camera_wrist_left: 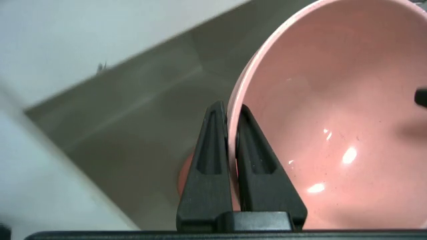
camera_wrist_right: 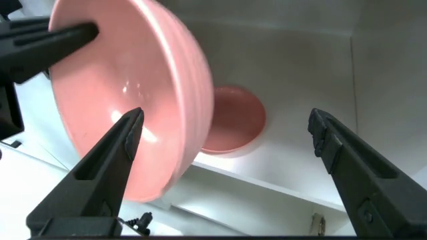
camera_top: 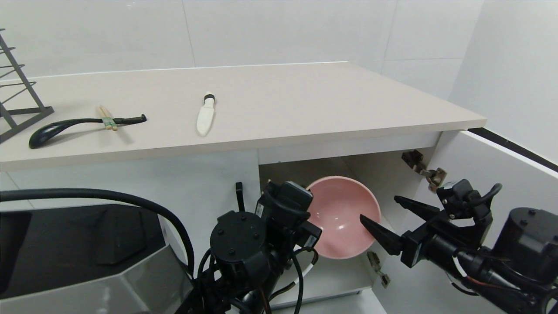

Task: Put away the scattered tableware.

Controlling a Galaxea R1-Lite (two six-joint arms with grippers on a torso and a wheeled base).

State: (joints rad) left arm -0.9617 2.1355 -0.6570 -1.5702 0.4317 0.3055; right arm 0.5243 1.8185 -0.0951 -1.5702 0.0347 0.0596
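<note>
Tableware is split between the table (camera_top: 305, 100) and the open cabinet (camera_top: 305, 168) beneath it. The left tool (camera_wrist_left: 231, 113) is clenched on the rim of a pink bowl (camera_top: 344, 213), one finger inside the wall and one outside. It holds the bowl tilted steeply on edge in the cabinet's opening, so that the hollow faces the head camera. Whether the bowl's lower edge touches the shelf (camera_top: 335, 274) cannot be told. The right tool (camera_top: 379, 207) hangs just beside the bowl's right side, its two dark fingers (camera_top: 379, 233) spread wide and grasping nothing; one fingertip lies over the bowl's rim in the head view, the other points into the cabinet. From the right wrist camera, a pink plate (camera_wrist_right: 237, 127) lies flat on the shelf behind the bowl, close to the shelf's front edge. The cabinet door (camera_top: 479, 165) stands swung open on the right, its hinge (camera_top: 425, 170) showing at the upper corner. Up on the table, a black spoon (camera_top: 56, 128) lies near the left end with its handle pointing right, and a short pair of wooden chopsticks (camera_top: 107, 118) lies crosswise over that handle, touching it. A white knife (camera_top: 205, 115) lies apart from them, nearer the table's middle, its black-banded end away from the robot. A dark wire rack (camera_top: 17, 96) stands at the table's far left edge.
</note>
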